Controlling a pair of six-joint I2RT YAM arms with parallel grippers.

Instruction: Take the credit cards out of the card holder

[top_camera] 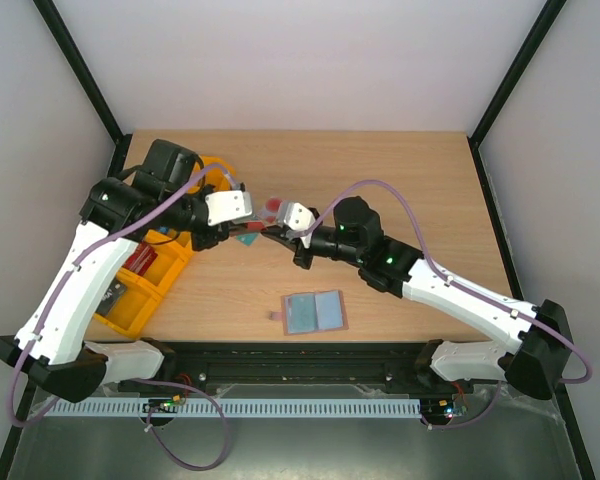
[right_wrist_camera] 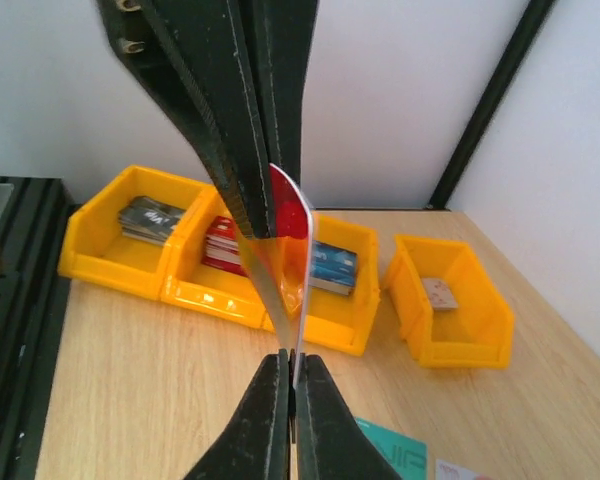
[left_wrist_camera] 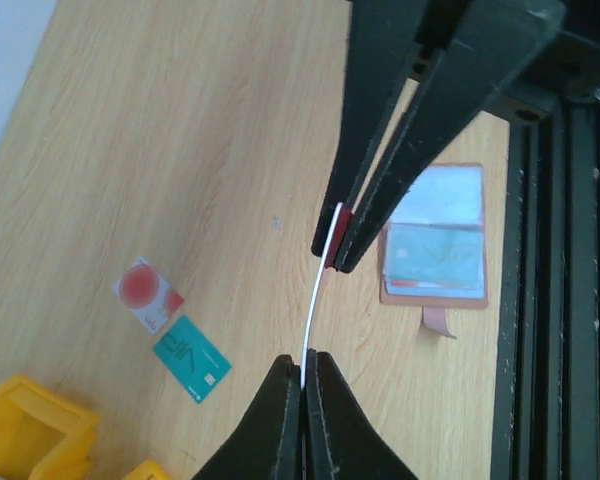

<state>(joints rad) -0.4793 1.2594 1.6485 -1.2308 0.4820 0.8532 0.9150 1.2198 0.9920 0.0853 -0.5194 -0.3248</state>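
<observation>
A red-and-white credit card hangs in the air, seen edge-on and slightly bowed. My left gripper is shut on one edge and my right gripper is shut on the opposite edge. From above, the two grippers meet over the table's left-middle, left and right. On the wood below lie a teal-green card and a pale white-pink card with a red round mark. The card holder lies open near the front edge, more cards showing in its pockets, its tab sticking out.
Orange-yellow bins stand along the table's left side, holding stacks of cards. A separate bin holds one small card. A black frame rail runs along the near edge.
</observation>
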